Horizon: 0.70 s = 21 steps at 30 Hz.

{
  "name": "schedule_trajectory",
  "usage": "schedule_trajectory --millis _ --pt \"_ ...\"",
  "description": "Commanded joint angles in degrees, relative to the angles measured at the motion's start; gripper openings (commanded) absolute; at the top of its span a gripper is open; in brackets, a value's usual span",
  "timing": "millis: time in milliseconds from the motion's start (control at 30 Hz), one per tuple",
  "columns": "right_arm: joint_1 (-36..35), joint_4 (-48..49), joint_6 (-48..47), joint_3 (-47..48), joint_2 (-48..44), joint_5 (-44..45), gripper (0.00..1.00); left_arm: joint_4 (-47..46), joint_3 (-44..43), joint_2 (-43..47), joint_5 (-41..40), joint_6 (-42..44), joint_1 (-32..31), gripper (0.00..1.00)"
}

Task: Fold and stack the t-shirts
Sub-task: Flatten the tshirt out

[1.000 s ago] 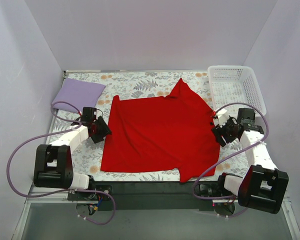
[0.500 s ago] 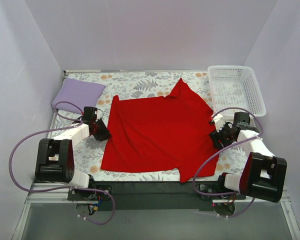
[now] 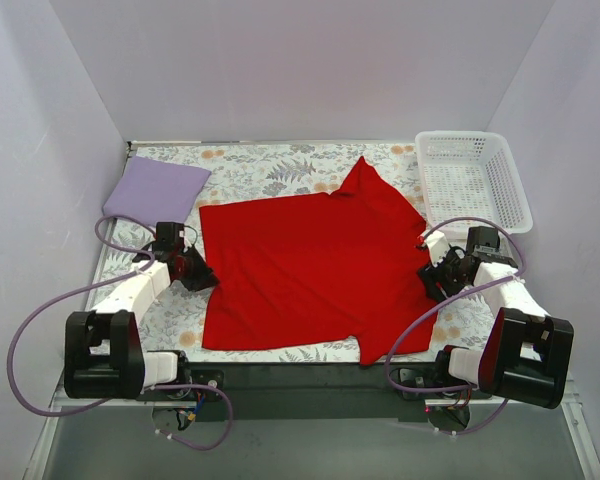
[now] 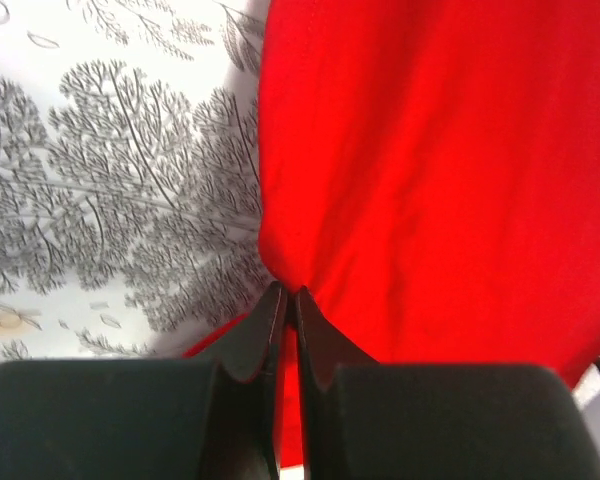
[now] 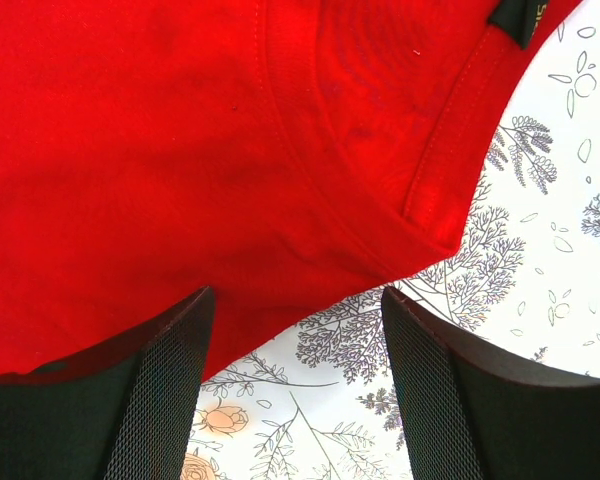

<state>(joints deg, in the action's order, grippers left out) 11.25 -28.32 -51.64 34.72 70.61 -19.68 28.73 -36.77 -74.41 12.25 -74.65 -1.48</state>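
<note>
Top external view has the red t-shirt [image 3: 315, 270] spread flat in the middle of the grey floral cloth [image 3: 280, 168]. One sleeve points to the far side and one to the near edge on its right part, so its length seems to run left to right between the arms. The left gripper [image 3: 196, 274] sits at the shirt's left edge, and the left wrist view shows its jaws pressed together with a fold of that red edge pinched at the tips. The right gripper [image 3: 438, 278] is at the opposite edge with its jaws spread wide; the right wrist view shows a stitched hem lying in and just ahead of the gap, not gripped. Each arm has its own side, and the shirt lies inward from both. The lavender t-shirt [image 3: 155, 188] lies folded at the far left corner, apart from the red one, and the white basket [image 3: 510, 190] stands at the far right corner. Neither seems to block a fold across the middle.
</note>
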Motion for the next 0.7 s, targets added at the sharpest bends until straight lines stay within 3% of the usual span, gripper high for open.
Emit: schedule_trajectory --millis 0,433,500,533,567,667 --pt "0.4 0.9 -0.7 1.1 -0.1 -1.3 0.74 6.3 0.4 3.8 4.0 -2.5 0.7 0.0" --pt "0.5 -2.1 -1.7 3.6 0.0 -3.7 0.75 19.1 -0.2 15.2 5.9 -2.9 0.8 0.0" --pt "0.5 -3.1 -2.1 4.3 -0.2 -4.2 0.75 20.9 -0.3 16.0 5.2 -2.5 0.8 0.07" --pt "0.5 -3.4 -2.2 4.5 -0.4 -4.6 0.75 21.4 -0.5 16.3 5.2 -2.6 0.8 0.15" --pt "0.5 -4.0 -2.5 4.9 -0.7 -4.8 0.75 21.6 -1.0 17.2 5.1 -2.5 0.7 0.33" --pt "0.5 -6.0 -3.1 5.6 -2.0 -6.4 0.77 23.1 -4.3 19.6 3.7 -2.3 0.8 0.52"
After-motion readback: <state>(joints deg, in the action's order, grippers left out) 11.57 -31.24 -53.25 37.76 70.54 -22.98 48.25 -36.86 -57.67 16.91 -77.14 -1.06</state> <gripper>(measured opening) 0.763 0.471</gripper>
